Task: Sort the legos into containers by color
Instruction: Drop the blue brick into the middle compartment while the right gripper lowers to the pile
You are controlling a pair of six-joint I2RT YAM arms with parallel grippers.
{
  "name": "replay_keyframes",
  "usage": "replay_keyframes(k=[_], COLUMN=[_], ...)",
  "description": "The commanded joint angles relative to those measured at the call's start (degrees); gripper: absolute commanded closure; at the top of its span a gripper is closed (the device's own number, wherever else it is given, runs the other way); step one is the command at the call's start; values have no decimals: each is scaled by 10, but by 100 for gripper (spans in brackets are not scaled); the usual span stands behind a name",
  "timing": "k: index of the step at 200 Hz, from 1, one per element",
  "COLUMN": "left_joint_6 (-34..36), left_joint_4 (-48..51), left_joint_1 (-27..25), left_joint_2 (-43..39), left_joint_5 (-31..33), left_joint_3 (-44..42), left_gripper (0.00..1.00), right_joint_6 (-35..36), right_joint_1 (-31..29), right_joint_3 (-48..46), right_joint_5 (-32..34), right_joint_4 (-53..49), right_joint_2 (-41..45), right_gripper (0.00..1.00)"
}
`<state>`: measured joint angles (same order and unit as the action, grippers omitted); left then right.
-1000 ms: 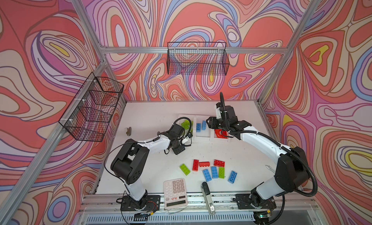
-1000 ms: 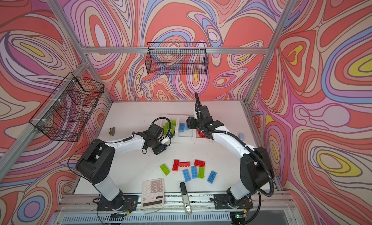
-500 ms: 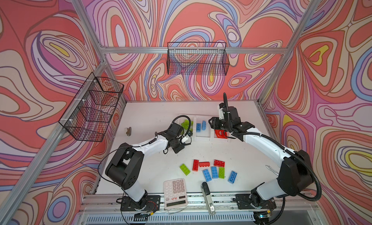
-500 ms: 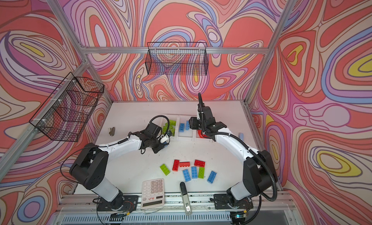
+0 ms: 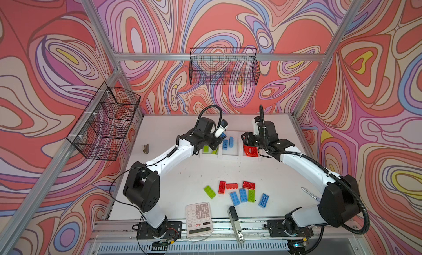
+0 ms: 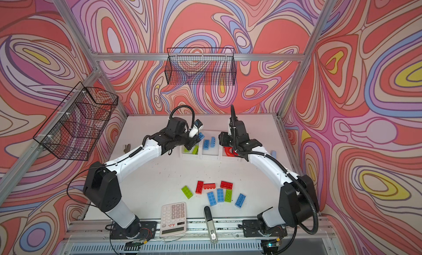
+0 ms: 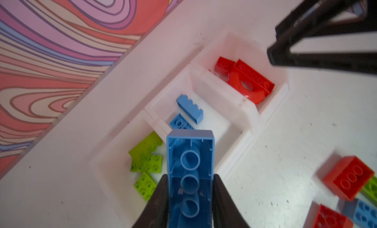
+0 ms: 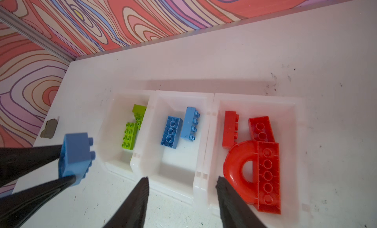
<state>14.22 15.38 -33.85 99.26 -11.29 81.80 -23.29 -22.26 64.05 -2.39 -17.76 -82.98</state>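
Note:
Three joined white containers (image 8: 201, 176) stand in a row at the back. The left one holds lime green legos (image 8: 129, 135), the middle one two blue legos (image 8: 171, 133), and the right one red bricks and a red arch (image 8: 236, 161). My left gripper (image 7: 190, 177) is shut on a blue brick (image 7: 190, 155), held in the air over the left part of the row (image 5: 223, 134). My right gripper (image 8: 182, 180) hangs open and holds nothing, near the row's front edge between the middle and right containers (image 5: 246, 141). Several loose red, blue and green legos (image 5: 243, 195) lie at the table's front.
A calculator (image 5: 199, 216) and a stapler (image 5: 236, 224) lie at the front edge. A small grey-brown piece (image 5: 146, 149) sits at the left and a thin metal tool (image 5: 310, 193) at the right. Black wire baskets (image 5: 225, 69) (image 5: 105, 121) hang on the walls.
My left gripper has shut on the blue brick, lifted it off the table and carried it back and right to the containers. The right gripper has shifted slightly right.

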Motion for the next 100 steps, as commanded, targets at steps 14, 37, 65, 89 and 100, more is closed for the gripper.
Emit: replay_keyframes(k=[14,37,65,89,100], left_joint_6=[-50,-62,-84,-83,-76], left_joint_4=[-8,-7,-11,-18,-20], left_joint_1=[-30,-39,-39,-39,-39], left_joint_2=[99,137,149,129,111], left_joint_5=[34,57,67,90,106], left_joint_3=[99,138,147,135,122], left_gripper=[65,43,32,29,28], right_joint_6=[1,32,62,86,102], right_joint_1=[2,2,2,0,-7], right_joint_3=[-24,-37,-43,-42,-44], right_joint_5=[-10,-23,-27,-57,-78], right_joint_4=[-37,-77,-122,-151,-164], right_joint_2=[9,7,20,24,25], right_gripper=[43,40,39,39,39])
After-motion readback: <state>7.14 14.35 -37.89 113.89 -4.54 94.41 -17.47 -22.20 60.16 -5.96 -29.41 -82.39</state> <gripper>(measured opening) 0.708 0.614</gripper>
